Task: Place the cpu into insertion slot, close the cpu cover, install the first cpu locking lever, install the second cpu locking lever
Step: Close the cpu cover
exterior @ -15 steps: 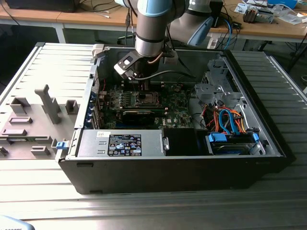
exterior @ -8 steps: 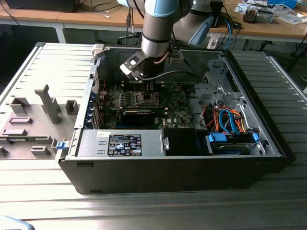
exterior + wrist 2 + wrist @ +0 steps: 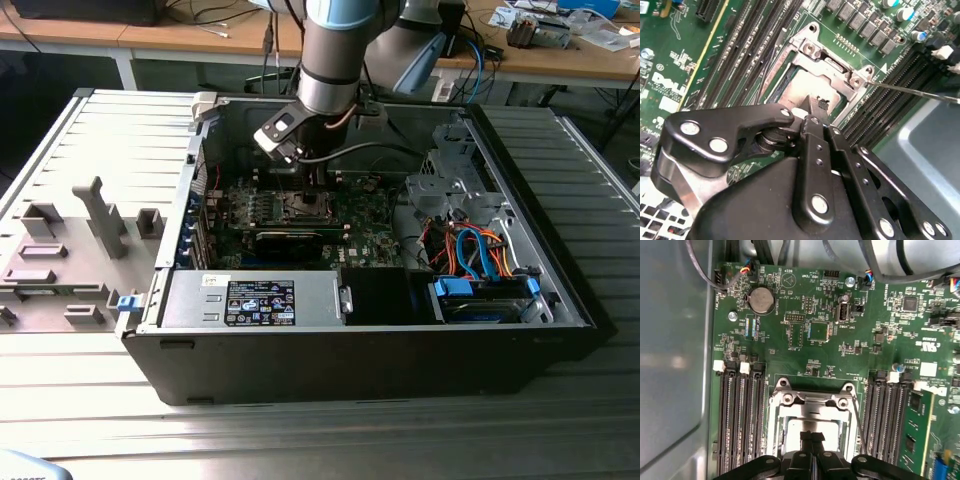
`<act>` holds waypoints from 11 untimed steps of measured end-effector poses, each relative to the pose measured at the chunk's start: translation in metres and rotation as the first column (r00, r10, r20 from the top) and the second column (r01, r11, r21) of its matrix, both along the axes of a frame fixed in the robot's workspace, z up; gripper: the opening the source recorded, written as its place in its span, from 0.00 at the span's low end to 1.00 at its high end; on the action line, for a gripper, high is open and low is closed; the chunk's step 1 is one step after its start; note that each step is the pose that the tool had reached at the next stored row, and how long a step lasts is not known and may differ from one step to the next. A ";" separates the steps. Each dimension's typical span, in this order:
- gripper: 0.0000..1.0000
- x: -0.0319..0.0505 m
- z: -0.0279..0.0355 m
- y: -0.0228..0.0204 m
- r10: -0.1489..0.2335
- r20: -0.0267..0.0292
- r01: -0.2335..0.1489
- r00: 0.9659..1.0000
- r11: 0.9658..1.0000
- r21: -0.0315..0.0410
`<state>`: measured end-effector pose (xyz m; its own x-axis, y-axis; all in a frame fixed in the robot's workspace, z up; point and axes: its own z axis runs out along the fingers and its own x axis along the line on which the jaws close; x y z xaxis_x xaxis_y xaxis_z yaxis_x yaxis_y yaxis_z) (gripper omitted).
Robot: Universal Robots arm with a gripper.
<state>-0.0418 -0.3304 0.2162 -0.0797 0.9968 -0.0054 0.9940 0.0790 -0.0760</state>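
Silvery cpu cover (image 3: 812, 407) lies around the cpu (image 3: 790, 435). Gripper (image 3: 812, 436), fingers clenched on nothing, sits over it. Press straight down, evenly, without dragging.

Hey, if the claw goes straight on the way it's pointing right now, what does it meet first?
Most likely the cpu: in the first wrist view the claw points straight at its grey top, with nothing visible in between. How much gap remains is unclear.
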 end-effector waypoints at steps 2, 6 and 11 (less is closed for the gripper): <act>0.11 0.0000 0.0039 0.0000 0.000 0.000 0.000 1.000 1.000 0.000; 0.11 0.0000 0.0091 0.0000 0.000 0.000 0.000 1.000 1.000 0.000; 0.11 0.0000 0.0117 0.0000 0.000 0.000 0.000 1.000 1.000 0.000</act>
<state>-0.0417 -0.3304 0.2280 -0.0797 0.9968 -0.0055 0.9940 0.0791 -0.0760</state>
